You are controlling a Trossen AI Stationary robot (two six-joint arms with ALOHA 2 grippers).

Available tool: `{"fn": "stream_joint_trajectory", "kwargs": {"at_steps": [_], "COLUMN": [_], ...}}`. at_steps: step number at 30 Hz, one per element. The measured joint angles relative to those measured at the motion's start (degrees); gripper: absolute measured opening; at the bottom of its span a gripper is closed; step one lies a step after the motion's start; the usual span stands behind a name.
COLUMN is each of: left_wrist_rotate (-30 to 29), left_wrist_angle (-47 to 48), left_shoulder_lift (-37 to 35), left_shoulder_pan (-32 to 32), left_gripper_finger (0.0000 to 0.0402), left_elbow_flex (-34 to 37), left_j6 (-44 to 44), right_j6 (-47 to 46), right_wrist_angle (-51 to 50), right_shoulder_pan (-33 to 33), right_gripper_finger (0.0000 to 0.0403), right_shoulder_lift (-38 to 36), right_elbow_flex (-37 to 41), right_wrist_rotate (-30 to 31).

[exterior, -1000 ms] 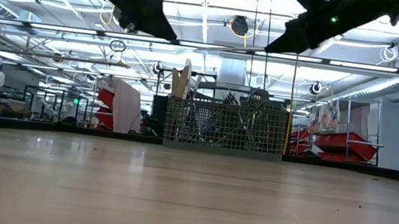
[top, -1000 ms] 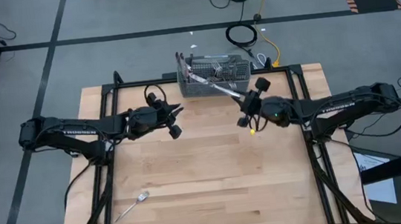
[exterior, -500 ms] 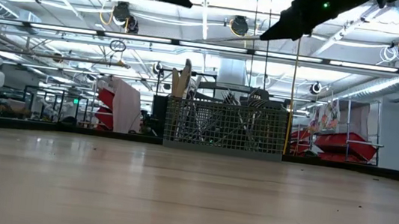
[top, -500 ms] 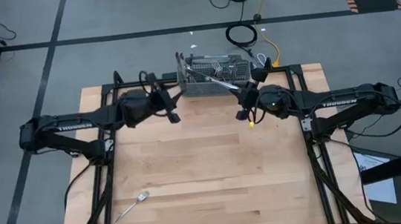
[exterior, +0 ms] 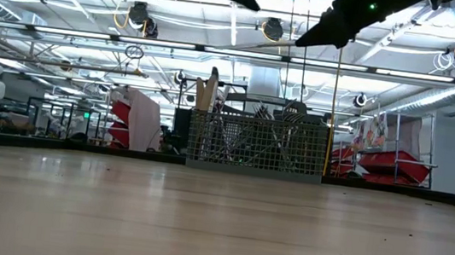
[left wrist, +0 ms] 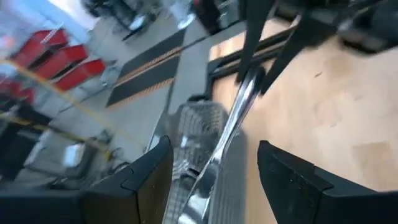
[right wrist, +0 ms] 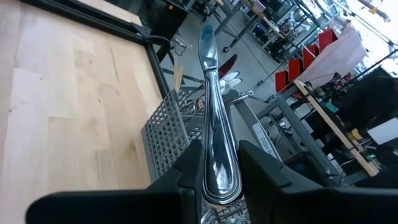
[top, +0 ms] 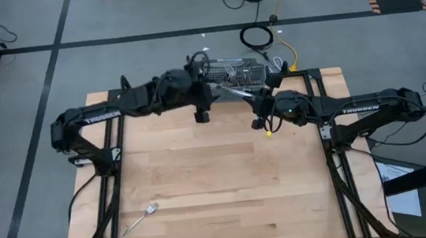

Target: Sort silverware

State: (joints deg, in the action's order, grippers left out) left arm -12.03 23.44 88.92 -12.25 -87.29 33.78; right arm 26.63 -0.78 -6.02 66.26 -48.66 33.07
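Observation:
My right gripper (top: 259, 105) is shut on a shiny table knife (top: 230, 91) of the silverware, high over the table's far middle. The knife's blade (right wrist: 207, 43) reaches over the grey wire-mesh basket (top: 249, 74), which holds more silverware standing upright (exterior: 253, 126). My left gripper (left wrist: 217, 180) is open, one finger on each side of the knife's blade (left wrist: 227, 134) and apart from it, just in front of the basket (top: 208, 92). One fork (top: 141, 219) lies flat on the table near its near left corner. My right gripper pinches the knife's handle end (right wrist: 219, 177) between its two fingers. The fingers come from the table's right, and the knife runs on ahead in line with them. The knife is lifted clear of the table, its blade pointing far-left over the basket.
The basket (exterior: 256, 144) stands at the middle of the table's far edge. Black frame rails (top: 110, 157) run along the left and right sides. Bare wood (top: 220, 182) spans the middle and near part. Cables (top: 256, 37) lie on the floor beyond the table.
My left gripper has swung toward the table's right and far edge and upward, ending at the knife's blade in front of the basket. My right gripper first carried the knife a little toward the far edge, then held still.

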Motion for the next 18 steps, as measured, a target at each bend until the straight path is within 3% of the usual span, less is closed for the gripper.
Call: {"fn": "stream_joint_trajectory", "kwargs": {"at_steps": [4, 8, 18], "left_wrist_rotate": [5.8, 15.5, 25.3], "left_wrist_angle": [6.3, 12.3, 13.7], "left_shoulder_lift": [3.1, 6.2, 10.8], "left_shoulder_pan": [-2.5, -5.5, -8.3], "left_gripper_finger": [0.0233, 0.0233, 0.0233], "left_elbow_flex": [-7.6, -12.7, -15.7], "left_j6": [-0.4, -3.6, -3.3], "right_j6": [0.7, 1.8, 4.1], "right_wrist_angle": [-0.4, -0.5, -0.4], "right_shoulder_pan": [0.0, 0.0, 0.0], "right_gripper_finger": [0.0061, 0.0061, 0.0061], "right_shoulder_lift": [0.0, 0.0, 0.0], "right_elbow_flex": [0.0, 0.0, 0.0], "right_wrist_rotate": [-0.1, -0.2, -0.4]}}
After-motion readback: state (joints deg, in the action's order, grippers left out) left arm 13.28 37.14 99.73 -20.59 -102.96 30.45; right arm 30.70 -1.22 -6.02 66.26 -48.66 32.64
